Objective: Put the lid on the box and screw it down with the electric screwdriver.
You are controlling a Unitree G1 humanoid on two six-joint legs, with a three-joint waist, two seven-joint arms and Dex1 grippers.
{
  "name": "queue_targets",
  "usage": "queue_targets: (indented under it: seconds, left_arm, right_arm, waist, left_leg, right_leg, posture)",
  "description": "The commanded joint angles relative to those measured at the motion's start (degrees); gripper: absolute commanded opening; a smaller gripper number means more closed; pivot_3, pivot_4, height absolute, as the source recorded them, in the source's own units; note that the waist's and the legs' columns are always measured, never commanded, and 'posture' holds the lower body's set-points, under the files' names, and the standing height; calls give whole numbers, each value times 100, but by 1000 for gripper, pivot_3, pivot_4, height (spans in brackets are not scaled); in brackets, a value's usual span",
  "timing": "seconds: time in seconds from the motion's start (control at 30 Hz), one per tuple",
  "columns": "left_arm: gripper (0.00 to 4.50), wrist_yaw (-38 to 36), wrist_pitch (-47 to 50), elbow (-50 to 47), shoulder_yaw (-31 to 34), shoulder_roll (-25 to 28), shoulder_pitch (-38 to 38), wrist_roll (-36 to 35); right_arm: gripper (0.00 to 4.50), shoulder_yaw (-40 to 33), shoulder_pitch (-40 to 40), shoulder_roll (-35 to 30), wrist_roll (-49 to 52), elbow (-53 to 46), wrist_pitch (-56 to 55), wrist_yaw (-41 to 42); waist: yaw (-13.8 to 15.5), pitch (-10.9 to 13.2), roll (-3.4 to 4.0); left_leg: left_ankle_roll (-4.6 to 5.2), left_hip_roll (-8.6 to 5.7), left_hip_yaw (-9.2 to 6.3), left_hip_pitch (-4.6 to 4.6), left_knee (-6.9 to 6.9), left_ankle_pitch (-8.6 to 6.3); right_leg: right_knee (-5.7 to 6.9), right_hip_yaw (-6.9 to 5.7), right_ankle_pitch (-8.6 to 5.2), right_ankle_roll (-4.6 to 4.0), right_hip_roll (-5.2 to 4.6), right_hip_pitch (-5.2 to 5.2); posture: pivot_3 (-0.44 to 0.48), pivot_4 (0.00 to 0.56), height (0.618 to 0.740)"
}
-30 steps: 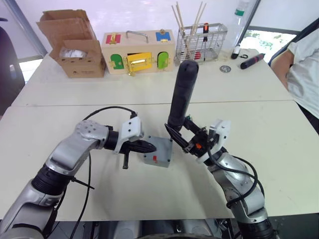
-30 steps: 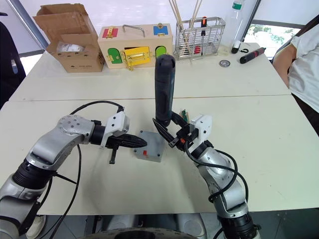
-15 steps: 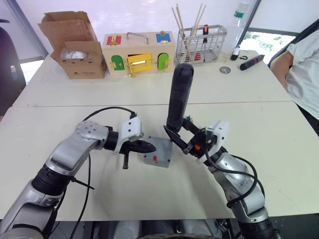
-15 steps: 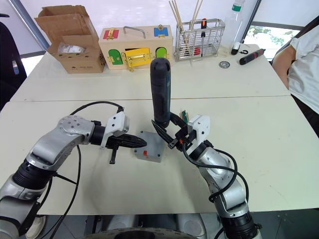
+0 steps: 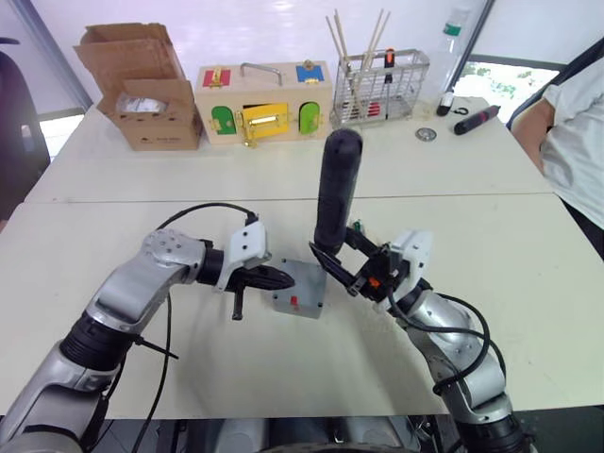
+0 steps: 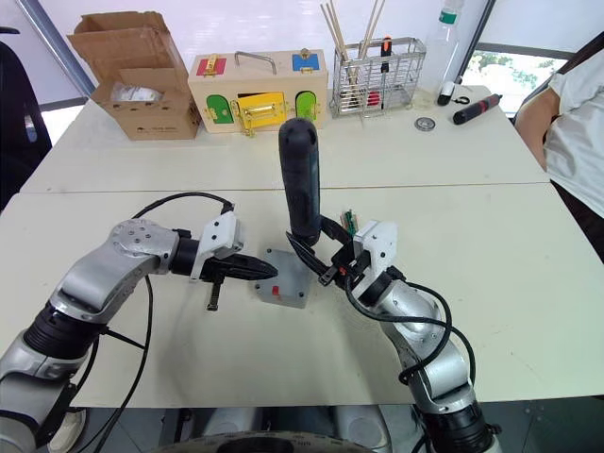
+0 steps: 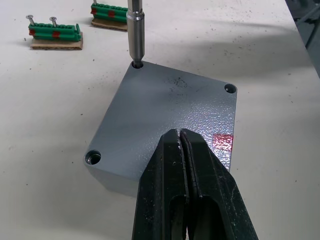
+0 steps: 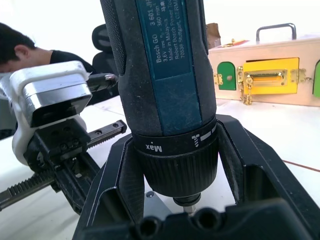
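The lid (image 7: 170, 115) already sits on the box (image 5: 300, 288) mid-table, toward the near edge. The left gripper (image 7: 181, 150), fingers pressed together, pins it down. The right gripper (image 6: 316, 257) clamps the electric screwdriver (image 6: 300, 179) upright, bit in a corner hole; two other visible holes look empty, so screws remain.

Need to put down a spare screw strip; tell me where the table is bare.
Bare: the near table to the right of the right gripper, and the strip between the box and the wooden box. Crowded: the far edge and around the box.
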Motion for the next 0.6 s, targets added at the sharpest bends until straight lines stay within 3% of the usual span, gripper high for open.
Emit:
queue_targets:
  seconds: [0.03,0.23,0.37,0.6]
  left_arm:
    - [0,21,55,38,-38,47,73,110]
    - [0,40,21,47,-97,19,95,169]
    - [0,36,24,31,-92,11,113,181]
    - [0,33,31,48,-80,5,105,202]
  right_arm:
    - [1756,496,358,-164,-114,505,366,308]
    - [1756,466,397,-143,-44,611,469,344]
    - [1756,443,433,-127,-16,708,479,346]
    - [1756,524,486,-147,-38,800,453,376]
  waist:
    - [0,-3,-2]
    - [0,-17,-12]
    - [-1,-37,-26]
    - [-2,-57,-40]
  left_leg:
    - [0,0,0,0,0,0]
    - [1,2,0,18,-14,-1]
    - [1,2,5,96,-71,-1]
    - [1,6,3,98,-80,-1]
  right_leg:
    - [-1,0,0,0,0,0]
    - [-19,0,0,0,0,21]
    - [-60,5,-2,-3,-3,83]
    - [-60,4,-6,-9,-1,81]
  posture:
    - [0,150,740]
    - [0,150,740]
    - [0,150,740]
    - [0,150,740]
